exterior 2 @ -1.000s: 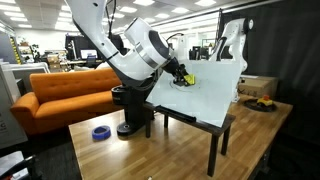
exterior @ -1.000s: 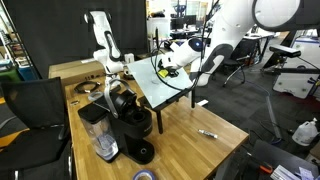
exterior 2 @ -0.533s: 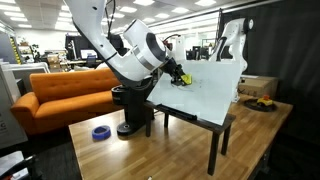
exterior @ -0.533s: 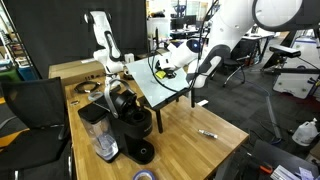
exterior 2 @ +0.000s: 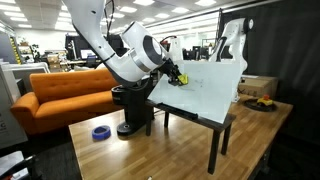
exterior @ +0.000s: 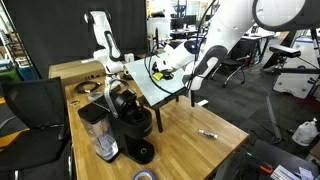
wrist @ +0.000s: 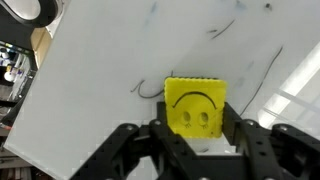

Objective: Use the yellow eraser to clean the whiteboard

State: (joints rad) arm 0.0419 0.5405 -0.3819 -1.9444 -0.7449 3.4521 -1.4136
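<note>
Yellow is in the jaws: the small flat square yellow eraser (wrist: 195,105), dark smiley drawn on its face, sits at 6 o'clock in the wrist view. Your black Robotiq gripper (wrist: 197,132) is pinching it, one finger at its 9 o'clock side and one at 3 o'clock.

The eraser lies against the white rectangular whiteboard (wrist: 95,60). Whether it presses fully flat, I cannot tell. In an exterior view the eraser (exterior 2: 178,78) is near the 10 o'clock edge of the tilted whiteboard (exterior 2: 205,92), with the white arm coming in from 9 o'clock.

Marks on the board, wrist view:
- dark curl (wrist: 150,90) just beside the eraser at its 9 o'clock
- short dark strokes (wrist: 226,27) at its 1 o'clock, well apart
- long thin line (wrist: 264,76) at its 3 o'clock

Surroundings: the board stands on black legs on the light wooden table (exterior: 185,150). A black coffee machine (exterior: 132,122) is at 8 o'clock of the whiteboard (exterior: 160,88). A thin silvery-white marker pen (exterior: 208,132) lies on the table at the board's 5 o'clock, apart from it. A blue tape roll (exterior 2: 101,132) lies on the table at 8 o'clock of the board. An orange sofa (exterior 2: 55,95) sits behind at 9 o'clock.
</note>
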